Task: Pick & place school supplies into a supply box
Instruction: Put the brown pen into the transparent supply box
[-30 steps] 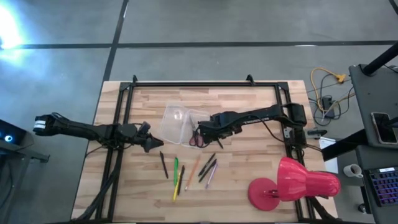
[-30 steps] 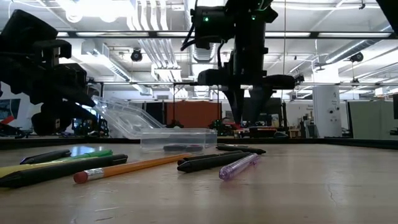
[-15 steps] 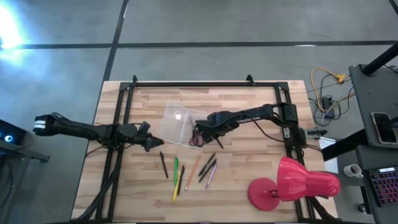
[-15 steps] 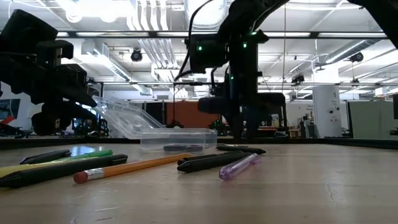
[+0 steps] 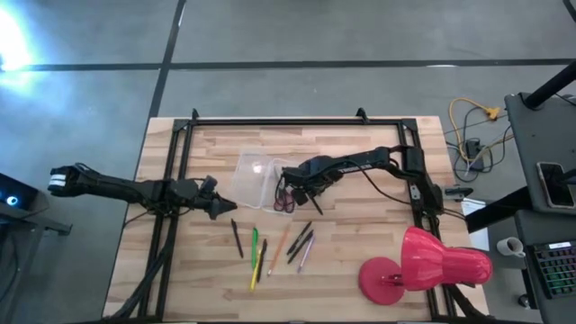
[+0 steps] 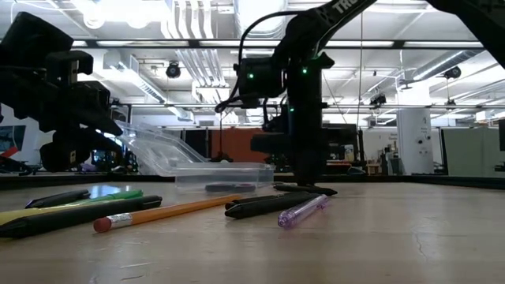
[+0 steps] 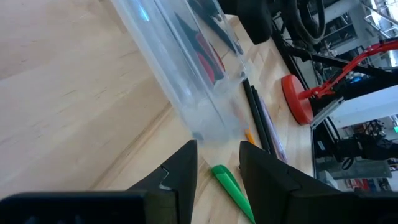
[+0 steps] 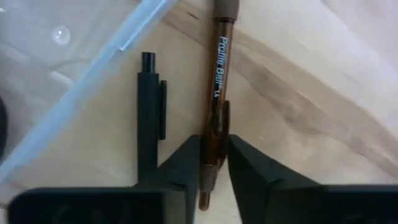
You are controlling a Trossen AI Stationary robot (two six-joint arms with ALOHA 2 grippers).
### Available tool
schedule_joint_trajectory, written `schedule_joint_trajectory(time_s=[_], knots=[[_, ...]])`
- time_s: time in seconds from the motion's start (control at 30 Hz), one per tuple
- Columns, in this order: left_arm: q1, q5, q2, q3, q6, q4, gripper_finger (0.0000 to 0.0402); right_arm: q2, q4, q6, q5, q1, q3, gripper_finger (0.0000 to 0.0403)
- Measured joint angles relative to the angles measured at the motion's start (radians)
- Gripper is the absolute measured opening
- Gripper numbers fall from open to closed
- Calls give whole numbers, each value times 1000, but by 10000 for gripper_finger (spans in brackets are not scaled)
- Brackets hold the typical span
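Note:
The clear supply box sits mid-table, and the red-handled scissors show at its near right corner, behind its clear wall. Several pens and pencils lie loose on the wood nearer the front edge. My right gripper is down at the table beside the box, shut on a brown pen. A black pen lies alongside it. My left gripper is open and hangs low, left of the box, with a green pen just ahead of it. My right gripper pinches the brown pen at its clip section, near one end, between the two fingers. The fingers come from above, pointing down, one on each side of the barrel. The pen lies flat on the table.
A big red lamp stands at the table's near right corner. A black metal frame runs along the left, far and right sides. Bare wood lies left of the loose pens and along the far edge behind the box.
My right gripper has come down from well above the table to the tabletop and shifted slightly toward the table's left, next to the box. Its fingers, spread apart a second ago, now stand together around the brown pen. The left arm and the loose pens have stayed put.

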Motion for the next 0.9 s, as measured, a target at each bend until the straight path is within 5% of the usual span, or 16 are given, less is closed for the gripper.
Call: schedule_joint_trajectory(time_s=[0.17, 0.43, 0.77, 0.9], knots=[[0, 0, 0, 0, -20, 4, 104, -3, -28, -2, 10, 1, -5, 24], [0, -1, 0, 0, -22, 8, 104, -104, -119, 330, 59, 46, -22, 17], [0, 1, 0, 0, -26, 15, 104, -238, 473, 414, 7, 74, -13, 6], [-1, 85, 0, 0, -20, 15, 104, -186, 483, 422, 7, 74, 6, 6]])
